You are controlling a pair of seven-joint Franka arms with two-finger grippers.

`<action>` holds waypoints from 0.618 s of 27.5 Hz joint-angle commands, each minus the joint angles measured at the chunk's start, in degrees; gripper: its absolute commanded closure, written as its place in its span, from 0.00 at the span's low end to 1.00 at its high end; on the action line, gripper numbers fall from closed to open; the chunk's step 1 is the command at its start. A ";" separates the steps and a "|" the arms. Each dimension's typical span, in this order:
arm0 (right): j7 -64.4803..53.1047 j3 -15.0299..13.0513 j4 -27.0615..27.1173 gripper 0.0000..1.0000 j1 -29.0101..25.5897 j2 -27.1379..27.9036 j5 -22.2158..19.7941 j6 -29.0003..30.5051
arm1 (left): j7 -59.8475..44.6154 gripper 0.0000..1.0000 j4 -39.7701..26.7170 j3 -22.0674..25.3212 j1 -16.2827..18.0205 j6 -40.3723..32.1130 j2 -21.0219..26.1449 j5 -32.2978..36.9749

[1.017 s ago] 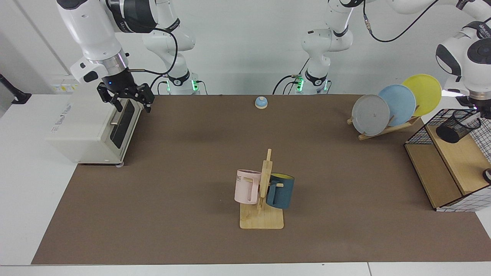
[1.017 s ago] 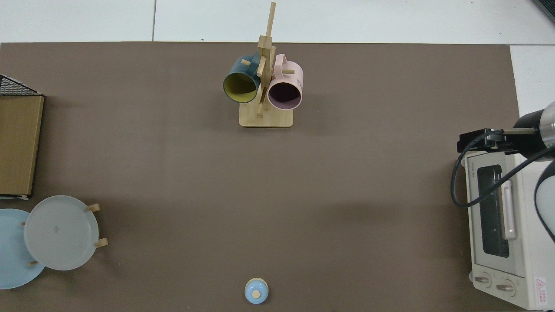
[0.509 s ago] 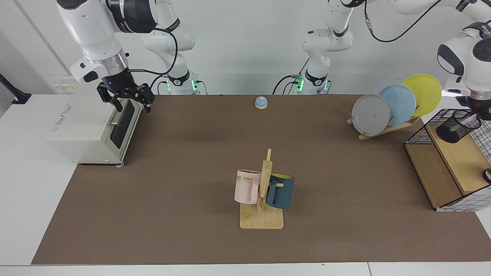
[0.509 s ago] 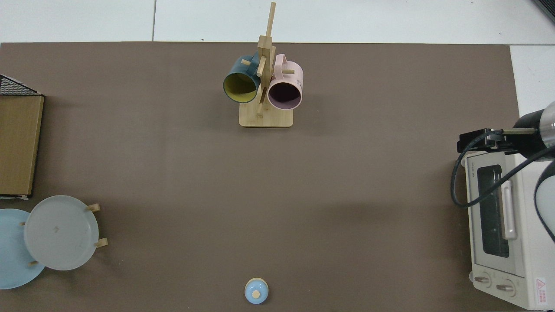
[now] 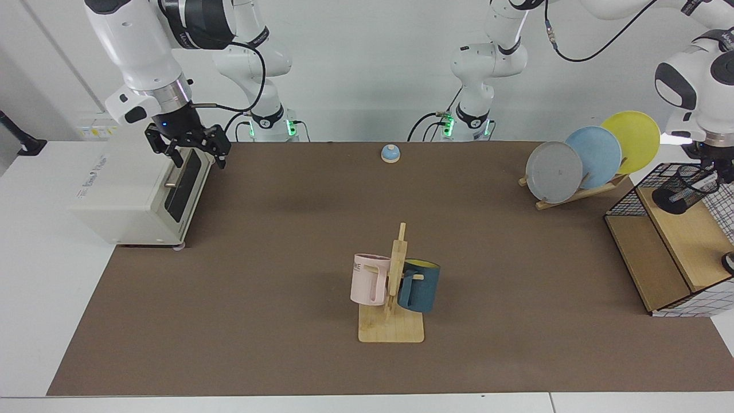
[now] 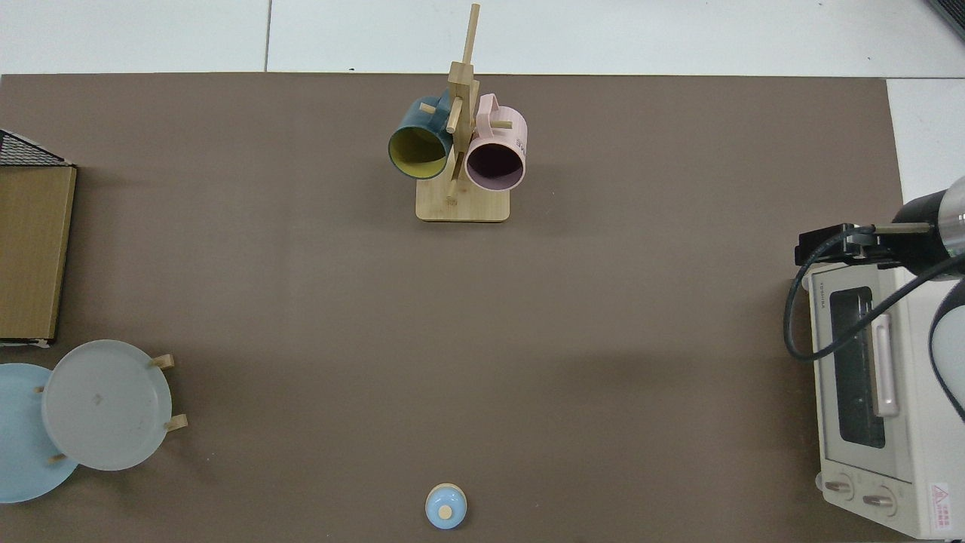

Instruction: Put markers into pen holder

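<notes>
Hanging just above the holder (image 5: pixel 685 192), the left gripper (image 5: pixel 713 168) sits at the far edge of the facing view, at the top of the wire basket (image 5: pixel 642 186). Its fingers are dark against the dark mesh and partly cut off by the frame, so I cannot tell how wide they stand or whether anything is between them. The holder is a black mesh cup that appears tilted, its mouth turned toward the gripper, on the basket's upper wooden shelf (image 5: pixel 688 241). A white marker is visible in the cup in the facing view, and the top view does not reach that corner.

The right gripper (image 5: pixel 189 146) waits over the front top edge of the toaster oven (image 5: pixel 137 192), fingers spread and holding nothing.

Judging from this, the risk lies in the tight corner. If a marker is in the fingers and goes in at a slant, its end could catch the cup's rim and push the light cup over or roll it along the shelf. If it is let go too high, it could bounce out and drop through the wire grid or off the table's edge. The gripper could also snag the basket's top wires while working or pulling away, and drag the basket with it. The plates (image 5: pixel 593 155) on their rack stand near the arm's path as well.
</notes>
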 commanded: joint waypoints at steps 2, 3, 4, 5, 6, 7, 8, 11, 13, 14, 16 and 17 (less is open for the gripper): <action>-1.81 0.37 0.27 0.00 -0.85 0.12 1.06 -0.37 | -0.39 0.00 0.78 -0.07 -0.38 0.83 -1.21 -1.31; -1.81 0.37 0.27 0.00 -0.85 0.12 1.06 -0.37 | -0.21 0.00 1.48 -0.25 -0.38 0.74 -1.21 -1.31; -1.81 0.37 0.27 0.00 -0.85 0.12 1.06 -0.37 | -0.21 0.00 2.53 -0.51 -0.38 -0.04 -1.21 -1.40; -1.81 0.37 0.27 0.00 -0.85 0.12 1.06 -0.37 | -0.47 0.00 2.63 -0.60 -0.46 -0.31 -1.55 -2.10; -1.81 0.37 0.27 0.00 -0.85 0.12 1.15 -0.37 | -0.65 0.00 2.72 -0.86 -0.46 -0.92 -2.78 -3.06; -1.81 0.37 0.27 0.00 -0.85 0.12 1.15 -0.37 | -0.65 0.00 2.72 -0.95 -0.55 -1.71 -3.83 -4.03; -1.81 0.37 0.27 0.00 -0.85 0.12 1.06 -0.37 | -0.74 0.00 2.63 -1.04 -0.64 -2.76 -4.63 -4.91; -1.81 0.37 0.27 0.00 -0.85 0.12 1.06 -0.37 | -0.91 0.00 3.16 -3.14 -0.64 -5.93 -7.17 -7.37; -1.81 0.37 0.27 0.00 -0.85 0.12 1.06 -0.37 | -2.14 0.00 3.51 -5.25 -0.73 -7.86 -8.76 -8.51; -1.81 0.37 0.27 0.00 -0.85 0.12 1.06 -0.37 | -3.54 0.00 4.03 -6.13 -0.73 -9.00 -9.29 -8.69; -1.81 0.37 0.27 0.00 -0.85 0.12 1.15 -0.37 | -7.49 0.00 5.35 -8.59 -0.73 -12.25 -9.64 -8.78; -1.81 0.37 0.27 0.00 -0.85 0.12 1.06 -0.37 | -10.46 0.00 5.88 -10.08 -0.64 -14.09 -9.73 -8.78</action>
